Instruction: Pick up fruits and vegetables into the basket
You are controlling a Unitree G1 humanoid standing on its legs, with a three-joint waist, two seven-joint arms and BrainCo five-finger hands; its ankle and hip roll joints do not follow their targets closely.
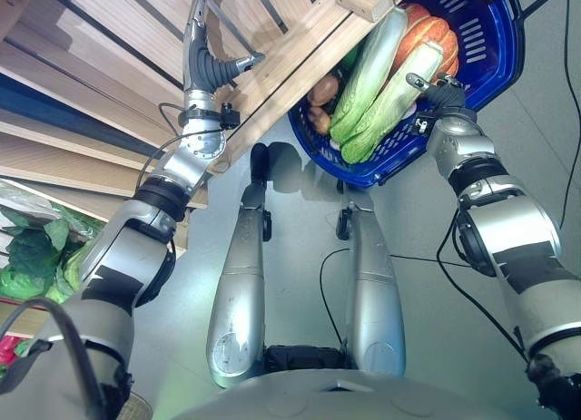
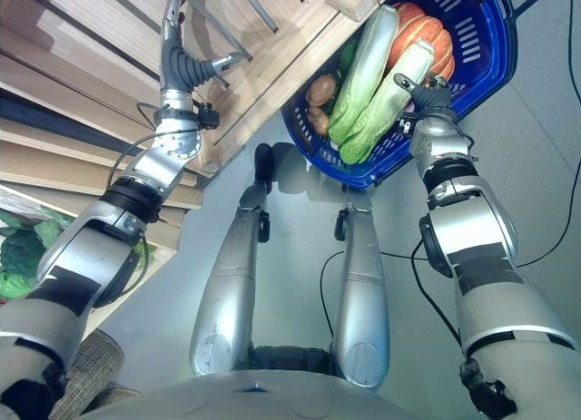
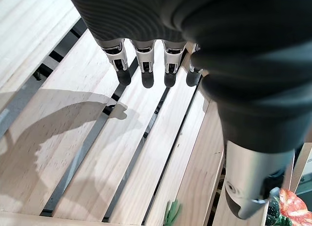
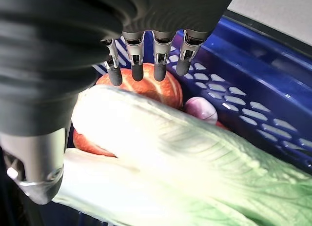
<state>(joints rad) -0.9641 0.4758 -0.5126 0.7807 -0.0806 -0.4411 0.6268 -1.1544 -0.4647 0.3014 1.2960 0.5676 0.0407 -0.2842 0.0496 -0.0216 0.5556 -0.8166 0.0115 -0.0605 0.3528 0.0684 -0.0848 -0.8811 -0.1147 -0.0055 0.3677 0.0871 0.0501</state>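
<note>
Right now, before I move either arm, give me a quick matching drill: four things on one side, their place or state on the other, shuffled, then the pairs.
Things:
1. left hand
2. right hand
3. orange pumpkin
4. napa cabbages

Place or state:
A. lying lengthwise across the blue basket
B. open above the wooden slats
C. open over the basket's contents
D. partly under the cabbages

Pairs: 1-B, 2-C, 3-D, 4-A
</note>
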